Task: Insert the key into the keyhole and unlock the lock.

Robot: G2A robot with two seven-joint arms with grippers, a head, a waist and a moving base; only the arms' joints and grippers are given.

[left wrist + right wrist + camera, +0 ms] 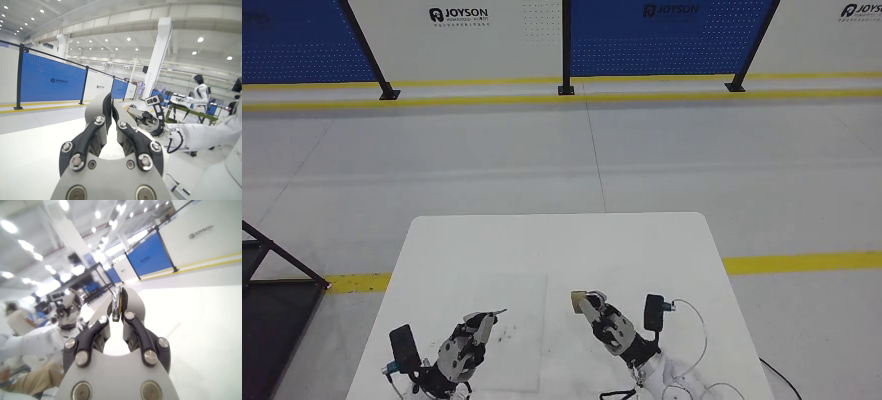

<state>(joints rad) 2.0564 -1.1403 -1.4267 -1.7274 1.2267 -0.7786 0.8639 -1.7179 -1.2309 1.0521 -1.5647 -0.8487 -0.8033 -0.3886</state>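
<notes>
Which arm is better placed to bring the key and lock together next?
Left, probably: the left gripper is shut on the key, which points toward the lock clamped in the right gripper, with a gap between.

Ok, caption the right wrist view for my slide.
Right gripper shut on the brass padlock, chrome shackle showing, over the white table.

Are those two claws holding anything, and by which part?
The right gripper pinches the padlock by its brass body. The left gripper is shut on a thin piece, likely the key; where it grips is hidden.
</notes>
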